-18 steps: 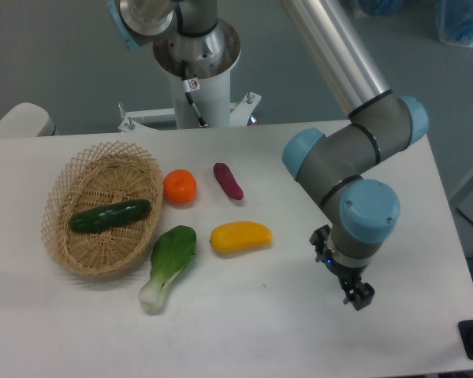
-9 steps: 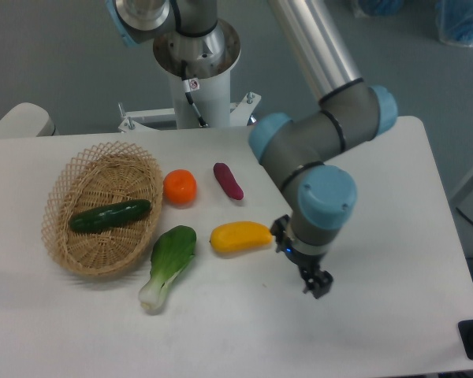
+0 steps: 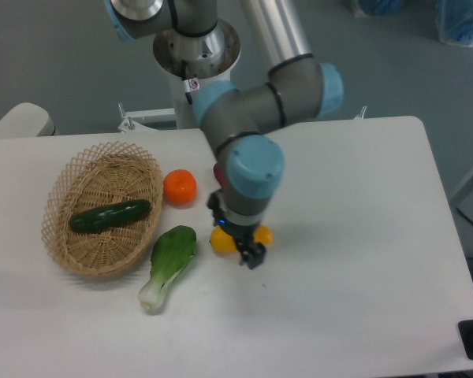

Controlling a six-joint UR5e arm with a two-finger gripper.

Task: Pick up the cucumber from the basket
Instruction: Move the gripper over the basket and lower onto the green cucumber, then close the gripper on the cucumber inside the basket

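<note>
- Listing stock on the white bench [image 3: 363, 236], with places given from the jaws.
- Jaws [image 3: 251, 256]: pointing down over the bench, well clear of the surface; empty, nothing between them. How far apart they stand cannot be told from this view.
- Cucumber [image 3: 110, 215]: well apart from the jaws, toward the basket side, a little farther back on the bench. Slim, dark green, glossy, rounded ends. Long axis runs roughly across the basket, the end nearer the jaws tilted slightly back.
- Basket [image 3: 59, 197]: oval tan wicker with an open lattice rim; the cucumber lies flat on its floor, alone.
- Between jaws and basket: bok choy [image 3: 169, 264], orange [image 3: 180, 187].
- Just beside the jaws: yellow fruit [image 3: 221, 240], partly hidden by the wrist.
- Judgement: approach not complete; a sideways traverse past the bok choy comes first.
</note>
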